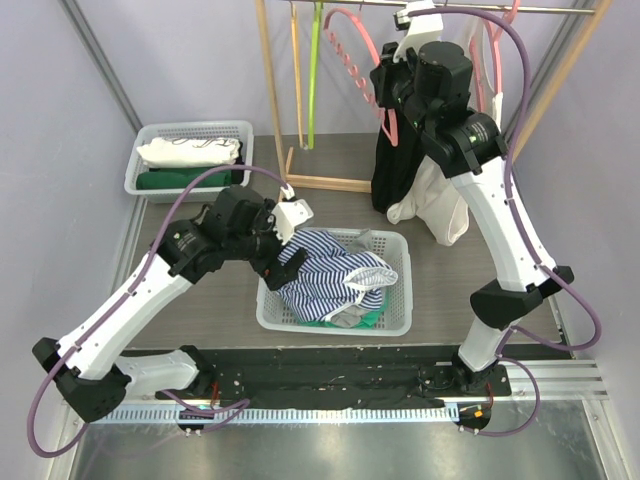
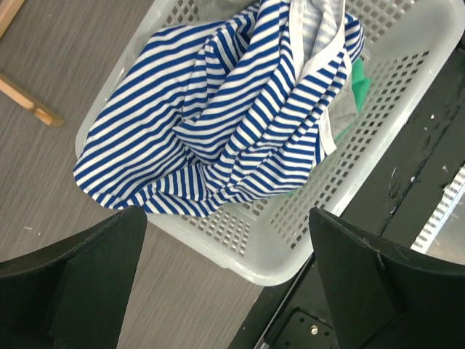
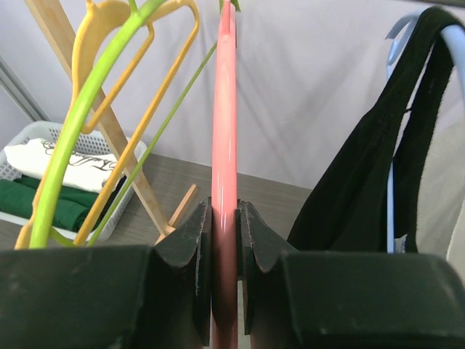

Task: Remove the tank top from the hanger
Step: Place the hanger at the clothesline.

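The blue-and-white striped tank top (image 1: 330,270) (image 2: 218,123) lies crumpled in the white mesh basket (image 1: 400,322) (image 2: 290,254), one edge draped over its rim. My left gripper (image 1: 285,240) (image 2: 227,218) hangs just above the basket's near corner, open, with nothing between its fingers. Up at the rack, my right gripper (image 1: 393,118) (image 3: 225,211) is shut on the pink hanger (image 1: 352,42) (image 3: 224,109), which hangs bare from the rail.
A black garment (image 1: 393,170) (image 3: 363,189) and a white one (image 1: 440,205) hang at the rack's right. Yellow (image 3: 149,65) and green (image 3: 80,123) hangers hang to the left on the wooden rack (image 1: 320,183). A second basket (image 1: 190,135) of folded clothes sits back left.
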Controlling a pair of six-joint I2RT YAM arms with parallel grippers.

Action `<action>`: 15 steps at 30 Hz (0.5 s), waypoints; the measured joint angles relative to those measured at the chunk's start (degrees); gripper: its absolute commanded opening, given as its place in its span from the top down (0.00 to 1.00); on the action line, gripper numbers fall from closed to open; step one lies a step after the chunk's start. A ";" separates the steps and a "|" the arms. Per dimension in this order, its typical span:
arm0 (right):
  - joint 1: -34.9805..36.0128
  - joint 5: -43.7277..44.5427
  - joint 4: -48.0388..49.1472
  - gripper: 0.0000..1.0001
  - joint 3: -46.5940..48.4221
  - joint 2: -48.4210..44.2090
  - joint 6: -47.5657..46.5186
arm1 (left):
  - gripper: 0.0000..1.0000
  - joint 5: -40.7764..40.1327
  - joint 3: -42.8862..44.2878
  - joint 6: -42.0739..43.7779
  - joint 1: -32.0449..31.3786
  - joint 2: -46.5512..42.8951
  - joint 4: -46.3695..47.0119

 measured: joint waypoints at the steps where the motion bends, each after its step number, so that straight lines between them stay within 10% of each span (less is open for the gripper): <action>1: 0.00 -0.13 0.15 0.99 -0.76 0.02 0.02 | 0.00 -0.09 0.15 0.39 0.00 -0.11 -0.83; 15: 2.43 0.20 4.13 0.99 -1.31 2.84 -0.31 | 0.00 -3.02 3.08 3.63 0.00 -0.22 -3.39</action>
